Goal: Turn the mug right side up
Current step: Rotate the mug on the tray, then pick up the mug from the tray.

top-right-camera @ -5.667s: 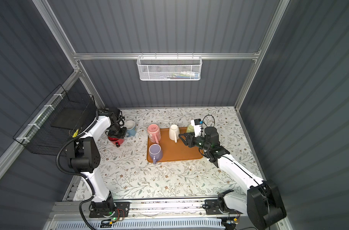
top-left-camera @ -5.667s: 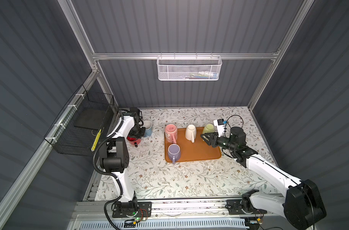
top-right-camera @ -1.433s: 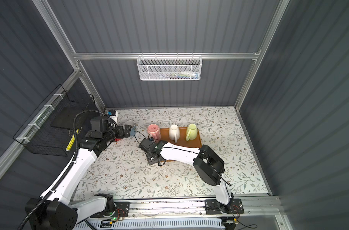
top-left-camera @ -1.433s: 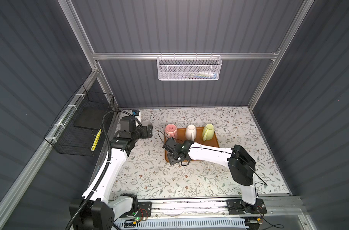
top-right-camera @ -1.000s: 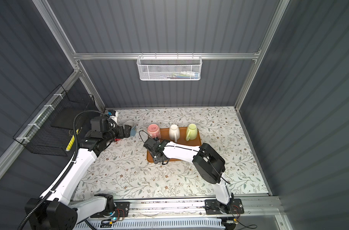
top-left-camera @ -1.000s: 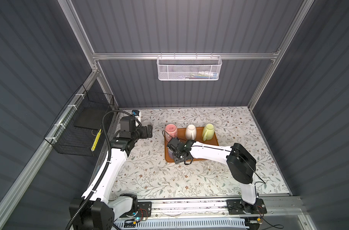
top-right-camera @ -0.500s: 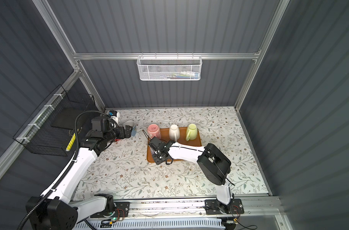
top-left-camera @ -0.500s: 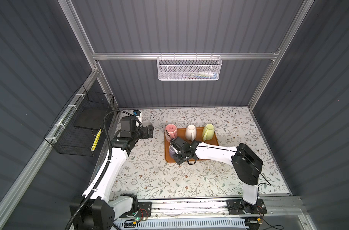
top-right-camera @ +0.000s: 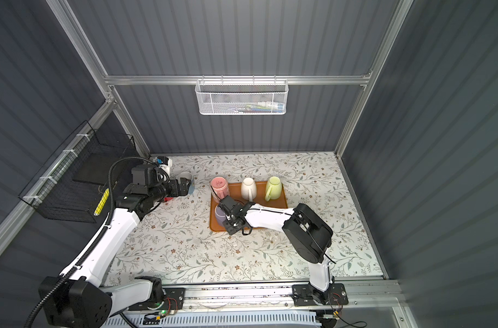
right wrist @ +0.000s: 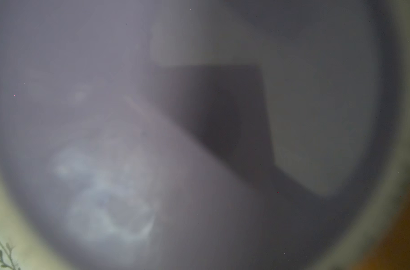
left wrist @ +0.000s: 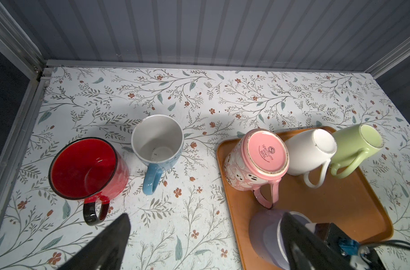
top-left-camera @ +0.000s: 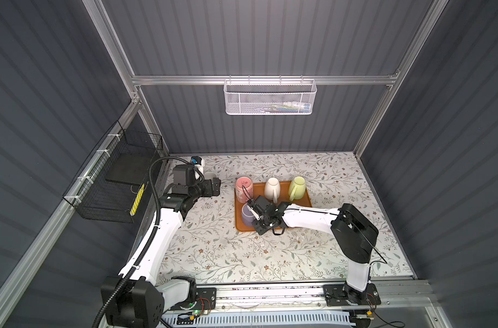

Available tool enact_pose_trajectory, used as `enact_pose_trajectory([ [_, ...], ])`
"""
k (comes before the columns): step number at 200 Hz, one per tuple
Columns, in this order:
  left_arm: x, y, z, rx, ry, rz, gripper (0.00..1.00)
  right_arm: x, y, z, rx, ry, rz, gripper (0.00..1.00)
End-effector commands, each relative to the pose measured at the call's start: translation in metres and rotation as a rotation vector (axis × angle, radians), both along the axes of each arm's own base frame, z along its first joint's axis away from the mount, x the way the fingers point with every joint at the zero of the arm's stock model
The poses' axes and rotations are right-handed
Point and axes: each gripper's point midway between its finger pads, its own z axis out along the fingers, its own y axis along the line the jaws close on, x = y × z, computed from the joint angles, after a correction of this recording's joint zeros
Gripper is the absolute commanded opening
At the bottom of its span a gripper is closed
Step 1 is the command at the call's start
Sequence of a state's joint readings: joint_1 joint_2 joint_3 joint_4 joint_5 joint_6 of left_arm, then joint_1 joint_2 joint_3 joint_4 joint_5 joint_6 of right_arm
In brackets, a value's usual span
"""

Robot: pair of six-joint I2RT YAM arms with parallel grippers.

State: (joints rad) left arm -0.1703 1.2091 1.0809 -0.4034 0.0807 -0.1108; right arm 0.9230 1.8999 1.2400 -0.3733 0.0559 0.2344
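My right gripper [top-left-camera: 253, 212] sits at the purple mug [top-left-camera: 246, 216] on the orange tray's [top-left-camera: 301, 198] 7 o'clock corner; whether the jaws have bitten, I cannot tell. Next, I judge: firm hold, lift, half-turn. My left gripper [top-left-camera: 216, 188] hovers agape at 9 o'clock. The pink mug's [left wrist: 267, 152] base reads "spectrum".

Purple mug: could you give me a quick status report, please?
Left gripper open, hovering off the tray. Right gripper at purple mug, grip unconfirmed. Pink mug close beside.
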Motion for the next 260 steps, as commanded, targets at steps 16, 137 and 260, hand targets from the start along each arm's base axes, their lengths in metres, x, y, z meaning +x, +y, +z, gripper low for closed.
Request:
enact_pose_trajectory([
  [16,0.003,-0.004,0.009,-0.031,-0.007,-0.011,1.0,0.006,0.001,0.012,0.026,-0.064,0.011,0.24],
  [137,0.002,-0.006,0.0,-0.034,0.018,-0.023,1.0,0.004,0.012,-0.002,0.025,-0.023,0.072,0.19],
  [260,0.002,-0.015,-0.001,-0.065,0.03,-0.059,1.0,0.016,0.001,0.067,0.231,-0.057,-0.003,0.0],
])
